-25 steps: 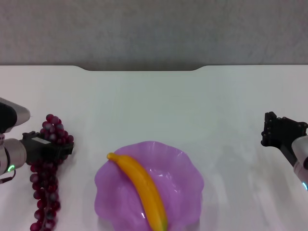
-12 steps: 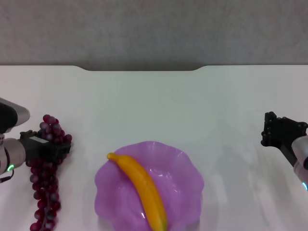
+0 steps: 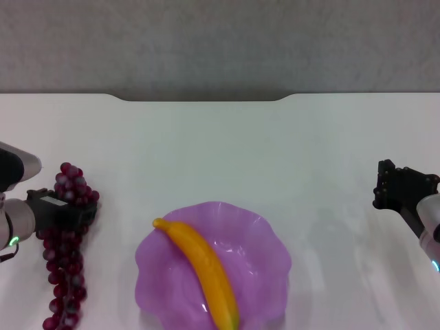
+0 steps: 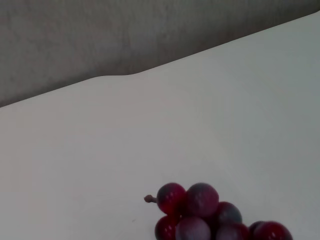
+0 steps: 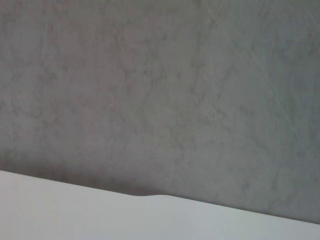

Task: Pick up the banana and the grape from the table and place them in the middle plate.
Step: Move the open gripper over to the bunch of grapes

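The banana (image 3: 199, 273) is lying diagonally across the middle plate (image 3: 268, 254), stem end poking over the rim on the side nearest the grape (image 3: 67, 244), which is a long bunch stretched out on the white worktop (image 3: 227, 151) well to the plate's left. The left gripper (image 3: 77, 214) sits right on the upper part of that bunch, but honestly I can't tell whether it's clamped on or loose, and the left wrist view only catches the tip of the bunch against the worktop. The right gripper (image 3: 395, 189) hangs over the worktop well off to the plate's right, near nothing, and I can't tell its state either.
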`<control>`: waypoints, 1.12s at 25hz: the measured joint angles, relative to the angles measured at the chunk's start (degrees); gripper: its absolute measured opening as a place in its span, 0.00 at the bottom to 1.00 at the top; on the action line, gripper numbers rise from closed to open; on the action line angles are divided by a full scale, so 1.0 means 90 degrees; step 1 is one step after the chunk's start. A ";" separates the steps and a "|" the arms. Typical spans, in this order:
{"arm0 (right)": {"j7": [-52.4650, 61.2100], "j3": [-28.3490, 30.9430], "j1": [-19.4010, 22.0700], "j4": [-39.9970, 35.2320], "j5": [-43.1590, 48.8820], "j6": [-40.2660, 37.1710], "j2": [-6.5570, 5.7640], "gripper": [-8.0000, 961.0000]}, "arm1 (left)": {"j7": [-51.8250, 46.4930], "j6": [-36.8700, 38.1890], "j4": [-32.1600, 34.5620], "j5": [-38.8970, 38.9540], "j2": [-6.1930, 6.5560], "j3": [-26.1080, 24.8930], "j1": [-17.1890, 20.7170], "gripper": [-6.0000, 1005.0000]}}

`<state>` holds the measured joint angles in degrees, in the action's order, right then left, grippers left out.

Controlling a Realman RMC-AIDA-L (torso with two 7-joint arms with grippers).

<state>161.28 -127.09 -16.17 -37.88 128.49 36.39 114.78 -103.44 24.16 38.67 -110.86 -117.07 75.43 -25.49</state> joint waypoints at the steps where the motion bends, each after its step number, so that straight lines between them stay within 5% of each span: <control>1: 0.0000 0.0000 0.0000 0.0000 0.0000 0.0000 0.0000 0.03 | 0.0000 0.0008 0.0000 0.0001 0.0000 0.0000 0.0000 0.85; 10: 0.0000 -0.0004 0.0000 0.0000 0.0000 0.0000 0.0000 0.03 | 0.0000 -0.0003 0.0000 0.0012 -0.0008 0.0009 0.0000 0.61; 28: 0.0000 -0.0010 0.0000 0.0000 0.0000 0.0000 0.0009 0.03 | 0.0237 -0.0009 0.0018 0.0509 0.0004 0.0008 0.0000 0.50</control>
<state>161.28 -127.18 -16.17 -37.88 128.50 36.39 114.87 -101.31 24.08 38.83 -106.28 -117.03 75.50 -25.49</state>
